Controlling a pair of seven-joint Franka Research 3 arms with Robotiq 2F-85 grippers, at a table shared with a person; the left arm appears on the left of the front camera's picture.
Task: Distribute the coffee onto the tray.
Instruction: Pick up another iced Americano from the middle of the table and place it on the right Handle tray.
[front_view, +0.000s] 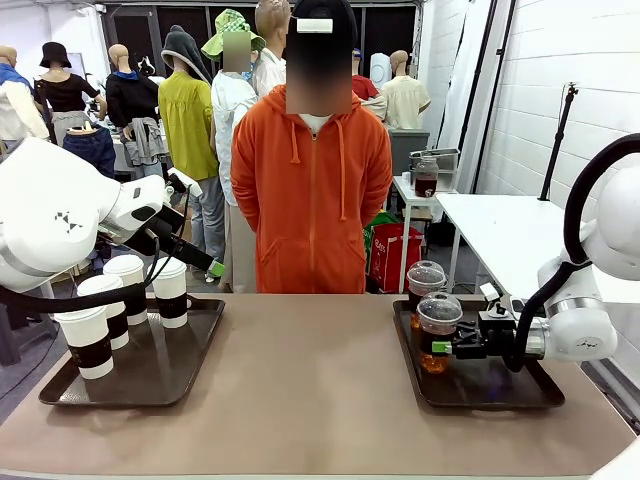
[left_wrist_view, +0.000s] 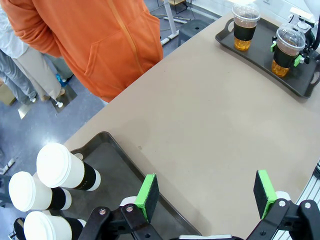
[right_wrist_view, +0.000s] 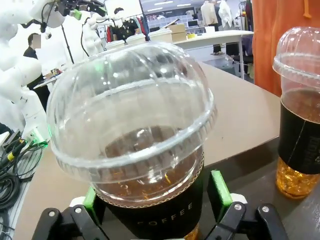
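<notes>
We judge our right gripper (front_view: 441, 346) is just letting go of the nearer dome-lidded iced coffee (front_view: 438, 330) on the right tray (front_view: 520, 395), green pads flanking its black sleeve, so next we back straight off; left gripper (left_wrist_view: 205, 194) hangs open, empty

Bare table (front_view: 310, 380) between trays, paper cups (front_view: 110, 310) crowding left tray (front_view: 150, 385).

Left gripper (left_wrist_view: 206, 196) open above table (left_wrist_view: 210, 125), four lidded paper cups (left_wrist_view: 67, 170) on near tray (left_wrist_view: 117, 165), two dome-lidded cups (left_wrist_view: 245, 27) on far tray (left_wrist_view: 260, 65).
</notes>
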